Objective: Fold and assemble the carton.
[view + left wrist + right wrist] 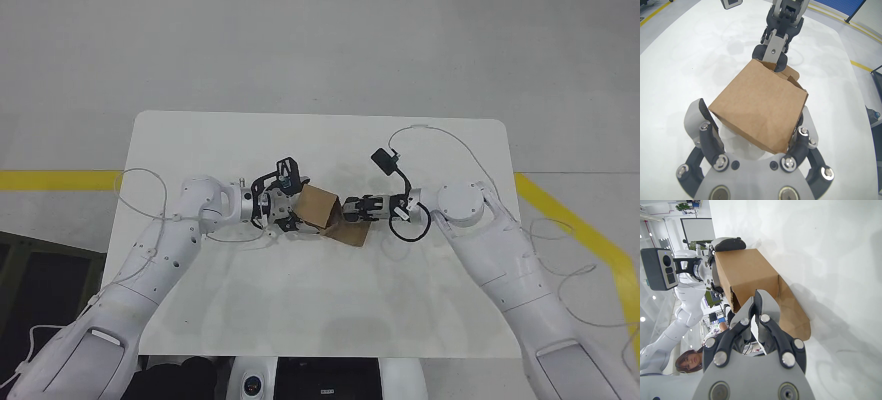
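A brown carton [318, 207] is held above the middle of the white table [300, 310] between both arms. My left gripper [290, 205] is open around its closed end; in the left wrist view the carton [757, 111] sits between the two fingers [706, 115]. My right gripper [347, 211] meets the opposite, open end, and its fingers [766, 302] are pressed together on the edge of the carton [745, 272]. One long flap [795, 317] hangs loose from that end down toward the table. In the left wrist view the right gripper [775, 64] dips into the torn opening.
Thin cables lie on the table, one looping near the right arm [440, 135] and one by the left arm [150, 195]. Yellow floor tape [50, 180] runs beyond the table's sides.
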`<action>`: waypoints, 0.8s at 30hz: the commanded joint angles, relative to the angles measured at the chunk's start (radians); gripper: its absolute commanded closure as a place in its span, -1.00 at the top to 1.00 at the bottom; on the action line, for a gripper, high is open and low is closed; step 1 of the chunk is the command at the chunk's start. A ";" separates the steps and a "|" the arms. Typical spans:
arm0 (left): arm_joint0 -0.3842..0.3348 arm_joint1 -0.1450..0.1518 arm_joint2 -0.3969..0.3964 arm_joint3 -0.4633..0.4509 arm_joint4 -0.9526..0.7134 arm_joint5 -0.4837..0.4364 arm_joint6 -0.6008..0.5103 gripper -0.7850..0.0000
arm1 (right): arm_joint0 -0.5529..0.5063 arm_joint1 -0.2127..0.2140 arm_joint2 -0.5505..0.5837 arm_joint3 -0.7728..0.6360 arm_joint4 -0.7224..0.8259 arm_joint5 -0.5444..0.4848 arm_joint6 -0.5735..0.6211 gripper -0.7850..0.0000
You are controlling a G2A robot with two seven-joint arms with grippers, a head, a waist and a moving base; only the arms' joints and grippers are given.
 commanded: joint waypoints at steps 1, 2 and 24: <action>0.000 0.000 -0.001 0.000 0.001 0.000 0.000 1.00 | -0.011 0.004 0.008 -0.013 -0.011 0.011 -0.010 -1.00; 0.001 0.000 -0.001 0.001 0.000 0.000 0.002 1.00 | -0.019 0.007 0.015 -0.022 -0.015 0.014 -0.019 -1.00; 0.003 -0.004 -0.004 0.000 0.006 0.001 0.000 1.00 | -0.108 0.017 0.020 -0.121 0.004 0.021 -0.057 -1.00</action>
